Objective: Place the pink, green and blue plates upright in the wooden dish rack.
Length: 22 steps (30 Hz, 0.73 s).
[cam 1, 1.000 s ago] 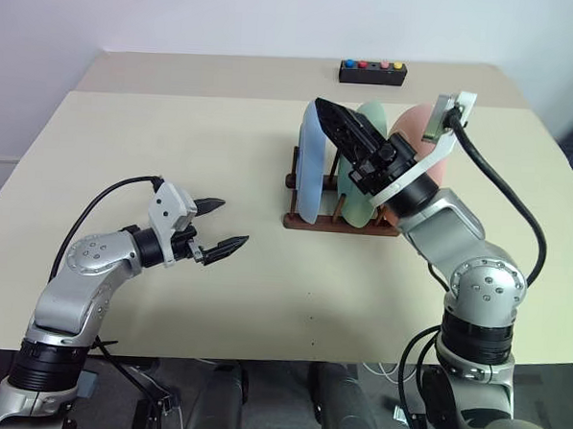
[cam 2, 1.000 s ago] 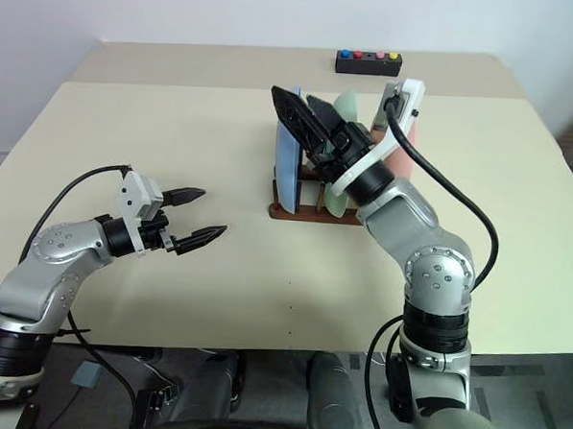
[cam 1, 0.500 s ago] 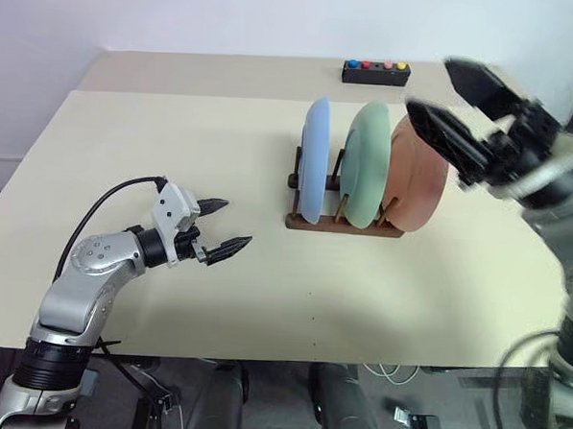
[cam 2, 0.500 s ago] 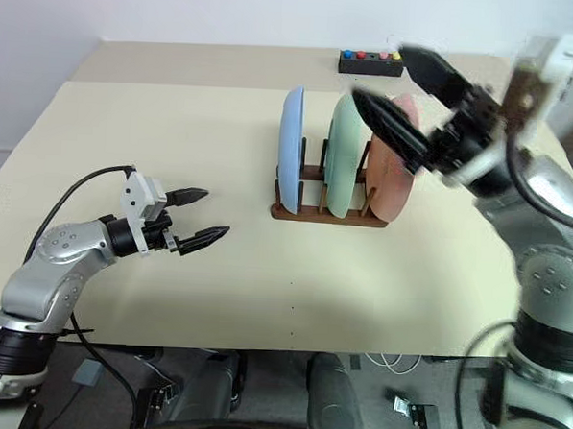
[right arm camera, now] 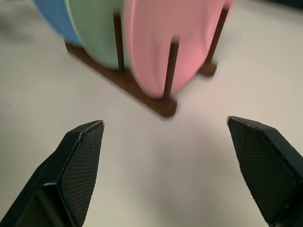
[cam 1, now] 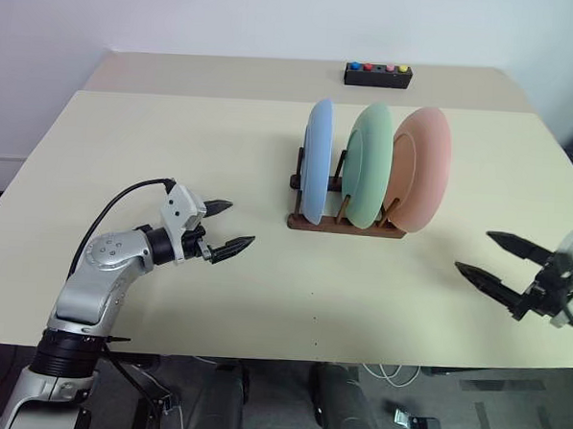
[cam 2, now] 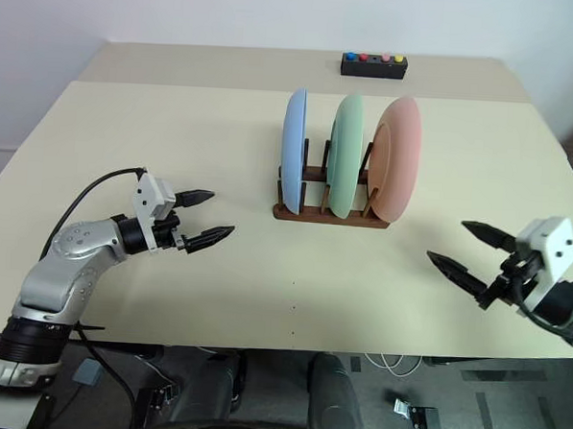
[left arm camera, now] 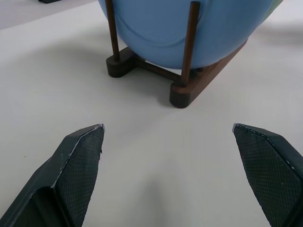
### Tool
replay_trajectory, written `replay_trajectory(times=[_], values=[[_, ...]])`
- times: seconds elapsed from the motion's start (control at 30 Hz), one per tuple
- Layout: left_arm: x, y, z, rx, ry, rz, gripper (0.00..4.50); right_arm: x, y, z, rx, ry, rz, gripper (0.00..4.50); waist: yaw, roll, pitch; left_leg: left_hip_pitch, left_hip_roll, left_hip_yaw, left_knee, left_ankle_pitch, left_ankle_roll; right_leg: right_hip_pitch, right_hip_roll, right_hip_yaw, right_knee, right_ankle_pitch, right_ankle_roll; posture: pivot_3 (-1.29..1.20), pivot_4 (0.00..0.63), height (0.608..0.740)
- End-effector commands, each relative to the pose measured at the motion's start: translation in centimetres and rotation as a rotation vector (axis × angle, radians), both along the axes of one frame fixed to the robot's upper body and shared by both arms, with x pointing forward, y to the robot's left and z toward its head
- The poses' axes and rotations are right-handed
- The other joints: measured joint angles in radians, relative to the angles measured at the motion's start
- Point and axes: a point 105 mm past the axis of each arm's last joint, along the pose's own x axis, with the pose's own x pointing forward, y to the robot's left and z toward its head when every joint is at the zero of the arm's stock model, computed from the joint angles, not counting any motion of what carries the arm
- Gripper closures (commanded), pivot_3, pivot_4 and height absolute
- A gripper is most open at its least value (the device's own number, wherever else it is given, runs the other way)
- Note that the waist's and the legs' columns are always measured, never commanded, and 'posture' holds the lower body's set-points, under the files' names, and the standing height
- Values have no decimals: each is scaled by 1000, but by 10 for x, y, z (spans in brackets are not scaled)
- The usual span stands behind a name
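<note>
White wall stands behind a beige worktop (cam 1: 174,151) that carries one wooden dish rack (cam 1: 347,221) near its middle. Three plates stand upright in the rack, side by side between its pegs: one blue plate (cam 1: 316,161) on the robot's left, one green plate (cam 1: 369,166) in the middle and one pink plate (cam 1: 421,170) on the right. At the far edge of the worktop lies one black box (cam 1: 377,75) with four coloured buttons.

Two tools hang over the worktop, both released and holding nothing. Left tool (cam 1: 222,227) hovers to the left of the rack, its two black fingers spread and pointing toward it, well apart from the blue plate. Right tool (cam 1: 493,257) hovers near the front right edge, its two fingers spread, away from the pink plate.
</note>
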Motion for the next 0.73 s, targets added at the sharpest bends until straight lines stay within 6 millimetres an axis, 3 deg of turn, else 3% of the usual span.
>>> replay_trajectory(times=[0.03, 0.4, 0.73], values=[[1, 4, 5, 6, -39, 18, 0, 6, -5, -2, -46, -36, -6, 265, 1, 0, 0, 0, 0, 0, 0, 0, 0, 0, 0, 0, 0, 0, 0, 0, 150, 730], [10, 30, -4, 23, -61, 174, 0, 31, -16, -16, -12, -87, -38, 265, 3, 0, 0, 1, 0, 0, 0, 0, 0, 0, 0, 0, 0, 0, 0, 0, 150, 730], [1, 31, -6, 9, -57, 198, 0, 38, -13, -19, 6, -88, -29, 265, 3, 0, 0, 1, 0, 0, 0, 0, 0, 1, 0, 0, 1, 0, 0, 0, 150, 730]])
